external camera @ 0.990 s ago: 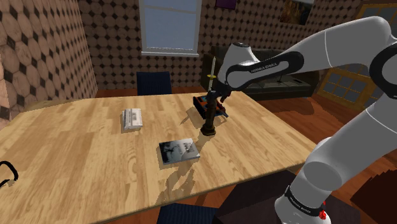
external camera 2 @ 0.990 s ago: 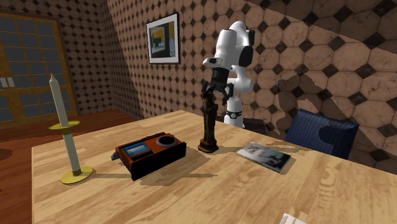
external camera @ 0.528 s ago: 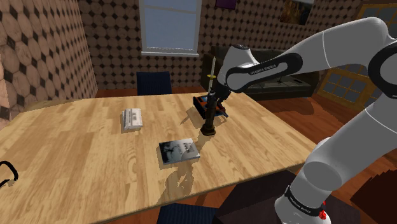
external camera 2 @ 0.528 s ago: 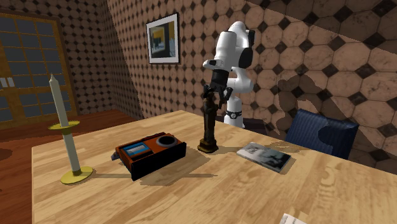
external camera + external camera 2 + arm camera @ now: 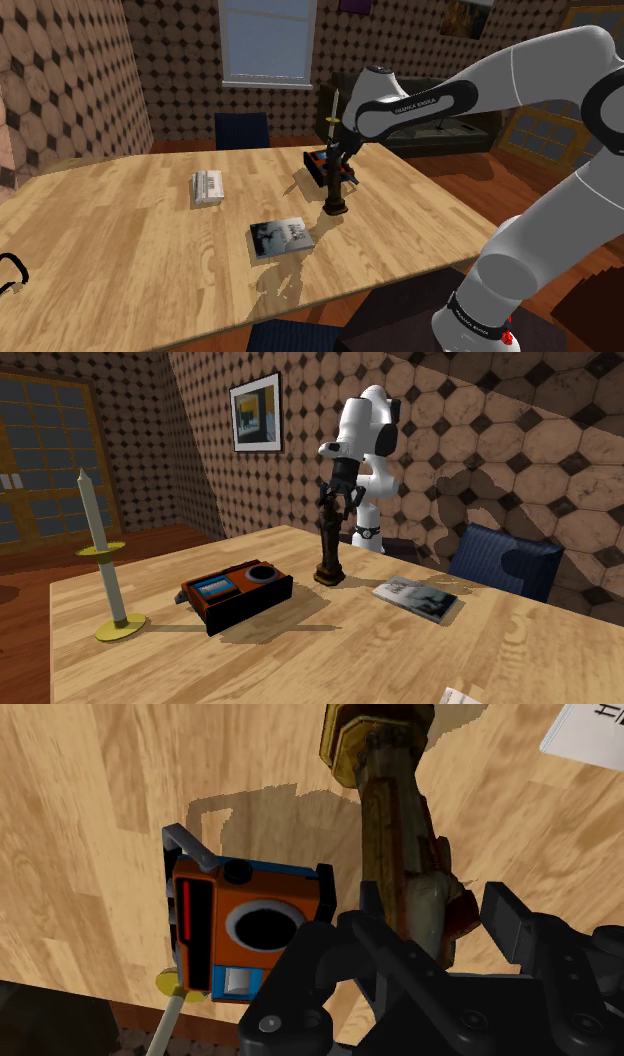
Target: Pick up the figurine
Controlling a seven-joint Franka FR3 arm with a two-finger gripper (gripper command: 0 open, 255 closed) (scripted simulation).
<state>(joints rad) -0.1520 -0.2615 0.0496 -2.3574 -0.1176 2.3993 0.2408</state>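
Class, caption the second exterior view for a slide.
Black jaws clasp the tall dark figurine beside an orange box on a wooden table.

In the wrist view, the figurine loses part of its base past the picture's edge, and its upper end is hidden behind the gripper that clasps it. We see the book cropped to one corner and the candle to its foot. A black object is cut off at the shoulder view's left edge, and we cannot name it.
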